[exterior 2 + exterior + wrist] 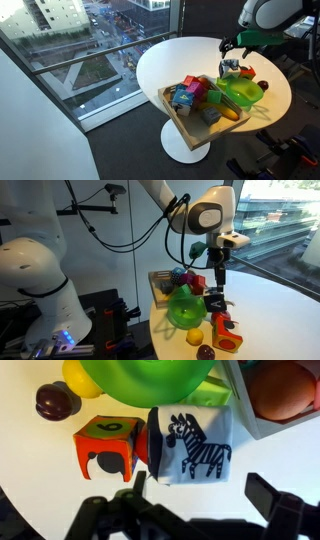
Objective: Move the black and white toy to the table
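Hovering with gripper (195, 490) spread wide and empty above the black and white toy (195, 448), propped on other toys against an orange block (105, 445), near a maroon ball (55, 400).

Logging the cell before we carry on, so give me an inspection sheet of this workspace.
Surface: round white table.
Job's things: black and white toy, zebra print, lying on other toys beside an orange block.
Clutter: wooden tray of toys, green bowl, maroon ball.
Grippers: gripper open above the toy, holding nothing.
Cables: black cables loop off the arm.
Surroundings: windows over a street.
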Tool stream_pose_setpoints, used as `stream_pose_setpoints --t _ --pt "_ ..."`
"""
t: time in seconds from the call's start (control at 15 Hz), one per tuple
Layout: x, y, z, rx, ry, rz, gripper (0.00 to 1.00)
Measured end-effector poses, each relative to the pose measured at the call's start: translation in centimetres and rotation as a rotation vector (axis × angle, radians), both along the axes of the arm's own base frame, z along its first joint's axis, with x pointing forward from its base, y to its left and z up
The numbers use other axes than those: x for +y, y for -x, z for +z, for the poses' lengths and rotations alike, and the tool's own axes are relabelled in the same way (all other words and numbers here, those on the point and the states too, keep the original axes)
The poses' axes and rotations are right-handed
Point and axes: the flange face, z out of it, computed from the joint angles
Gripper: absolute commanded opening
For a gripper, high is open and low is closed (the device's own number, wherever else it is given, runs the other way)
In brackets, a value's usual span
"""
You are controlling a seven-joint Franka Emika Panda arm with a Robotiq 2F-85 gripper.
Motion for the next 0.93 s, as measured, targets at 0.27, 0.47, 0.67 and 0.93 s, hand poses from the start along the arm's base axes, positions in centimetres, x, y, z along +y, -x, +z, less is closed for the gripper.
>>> stream_pose_setpoints --t 0.27,0.47,0.67,0.93 --pt "1.3 0.6 1.0 0.023 -0.015 0.067 1.00" --pt "2.4 1.4 2.0 0.051 -0.046 0.136 1.00" --pt "3.2 2.5 3.0 0.084 -0.072 0.203 1.00" --pt "3.7 3.9 4.4 0.135 -0.106 0.291 1.00"
